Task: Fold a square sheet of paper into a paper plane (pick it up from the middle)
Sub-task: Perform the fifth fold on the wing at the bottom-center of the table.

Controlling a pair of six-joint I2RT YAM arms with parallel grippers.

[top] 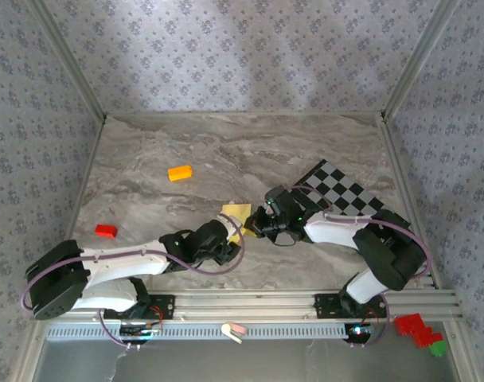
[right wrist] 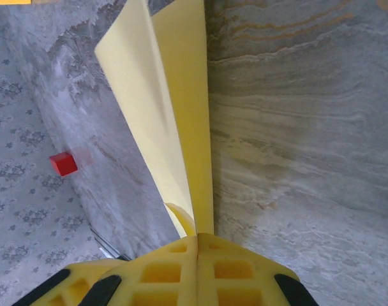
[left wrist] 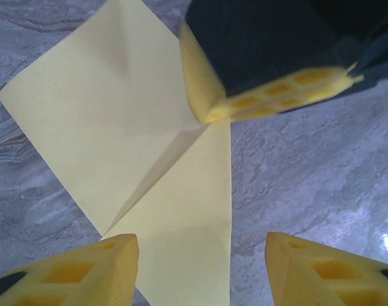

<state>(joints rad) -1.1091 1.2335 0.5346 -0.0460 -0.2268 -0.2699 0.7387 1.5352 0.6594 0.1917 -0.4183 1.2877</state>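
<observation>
Our right gripper [right wrist: 197, 237] pinched an edge of the yellow paper [right wrist: 181, 95], likely steadying it for creasing, while our left gripper [left wrist: 202, 245] hung spread above it

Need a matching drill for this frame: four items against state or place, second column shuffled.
1 left gripper
2 right gripper
3 orange block
4 checkered board

A shut on the square sheet of paper
B far half of the table, near the middle
C open
D at the right edge

Pairs: 1-C, 2-A, 3-B, 4-D
</observation>
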